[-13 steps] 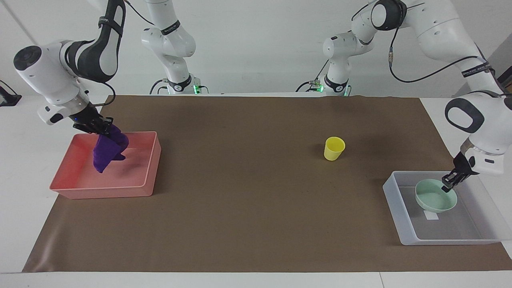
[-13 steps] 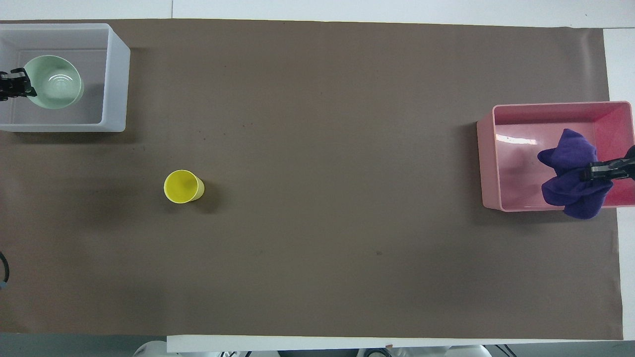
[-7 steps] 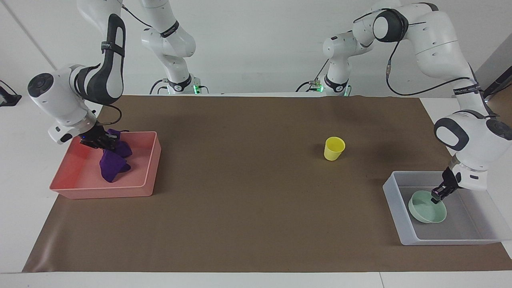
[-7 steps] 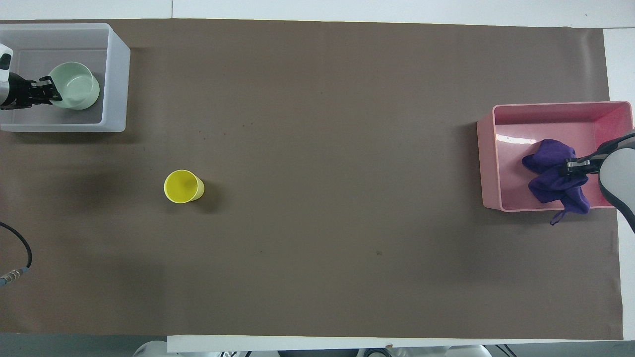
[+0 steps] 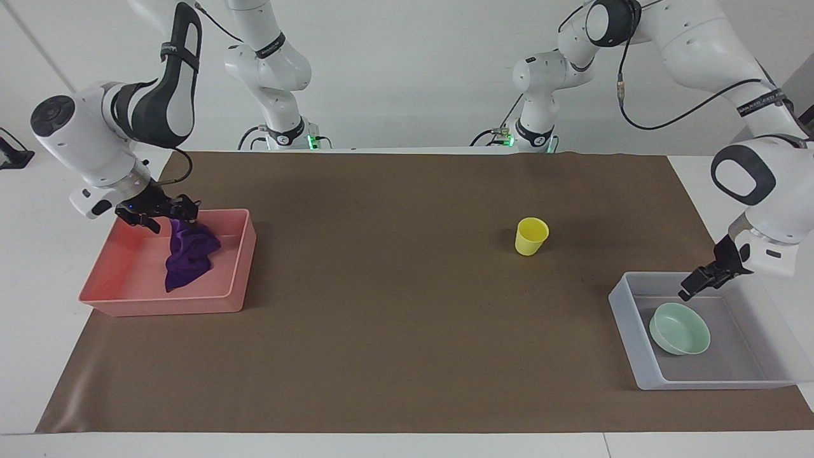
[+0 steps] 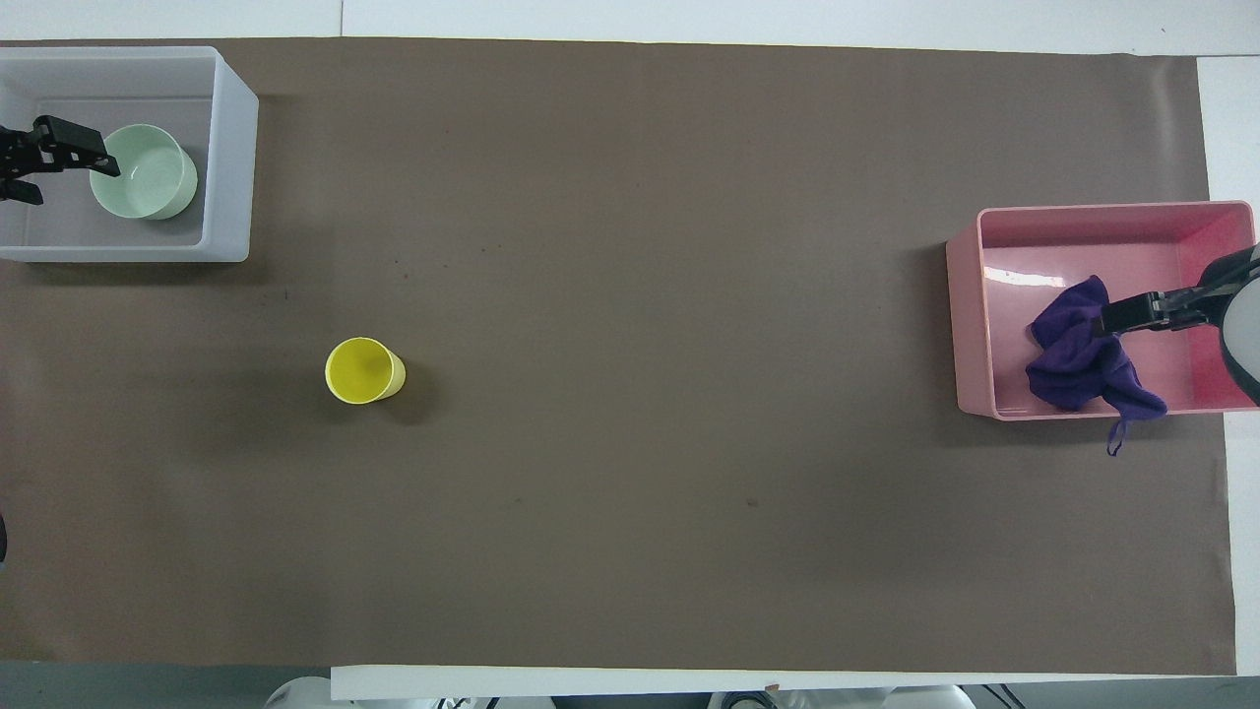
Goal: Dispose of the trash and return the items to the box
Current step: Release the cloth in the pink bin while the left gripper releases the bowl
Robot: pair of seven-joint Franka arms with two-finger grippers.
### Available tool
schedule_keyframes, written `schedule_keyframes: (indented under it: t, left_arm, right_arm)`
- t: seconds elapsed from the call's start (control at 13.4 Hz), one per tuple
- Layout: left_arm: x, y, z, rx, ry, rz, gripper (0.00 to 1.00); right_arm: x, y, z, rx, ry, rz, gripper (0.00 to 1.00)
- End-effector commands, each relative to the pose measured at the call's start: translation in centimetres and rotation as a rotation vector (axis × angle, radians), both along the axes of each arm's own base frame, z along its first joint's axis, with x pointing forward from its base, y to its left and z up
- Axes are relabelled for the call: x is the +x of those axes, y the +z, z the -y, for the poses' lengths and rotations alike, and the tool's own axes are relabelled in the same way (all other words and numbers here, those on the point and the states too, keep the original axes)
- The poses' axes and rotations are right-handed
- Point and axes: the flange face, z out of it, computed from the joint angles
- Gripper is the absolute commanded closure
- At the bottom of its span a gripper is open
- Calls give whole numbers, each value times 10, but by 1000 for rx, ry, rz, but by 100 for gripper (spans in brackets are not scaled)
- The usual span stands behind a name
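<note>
While the purple rag (image 5: 188, 253) lies crumpled in the pink tray (image 5: 130, 302) at the right arm's end of the table (image 5: 394, 305), part of it drapes over the tray wall nearer the robots (the overhead view shows a thin strand (image 6: 1115, 439) hanging outside onto the brown mat (image 6: 630, 492)). Directly above the rag hangs the right claw (image 5: 166, 214), its fingers spread apart and gripping nothing, one fingertip just at the top fold of the cloth. At the left arm's end, the mint-green bowl (image 5: 679, 328) sits upright on the floor of the translucent box (image 5: 626, 318). Over the box, above and clear of the bowl, the left claw (image 5: 698, 281) hangs with its fingers open and empty. Standing upright on the mat, well apart from both containers, the yellow cup (image 5: 531, 236) is nearer the box than the pink tray.
</note>
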Motion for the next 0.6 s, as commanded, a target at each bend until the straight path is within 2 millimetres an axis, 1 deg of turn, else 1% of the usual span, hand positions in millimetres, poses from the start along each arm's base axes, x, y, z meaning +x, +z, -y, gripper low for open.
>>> schedule_keyframes:
  t: [0.0,0.07,0.15,0.22,0.3,0.37,0.45,0.52]
  left_arm:
    - [-50,3,74,20,-65,-153,1]
    - [-73,-6,95,26,-86,-222,1]
    - [-98,-22,118,35,-109,-271,1]
    - [-123,-38,142,45,-111,-276,1]
    - [-138,-52,155,54,-58,-251,1]
    - [-150,-64,173,57,-24,-211,1]
    - [-159,-70,189,58,-20,-186,1]
    - [-165,-72,191,61,-17,-193,1]
  right_arm:
    - [8,39,-57,-1,-34,-2,0]
    - [11,52,-72,0,-14,-10,0]
    - [14,67,-83,-3,-14,-7,0]
    - [13,86,-85,-4,-33,-16,0]
    - [11,107,-89,-5,-31,-28,0]
    - [7,125,-94,-5,-21,-53,0]
    - [-1,139,-96,-17,-13,-81,0]
    - [-10,147,-95,-21,-12,-108,0]
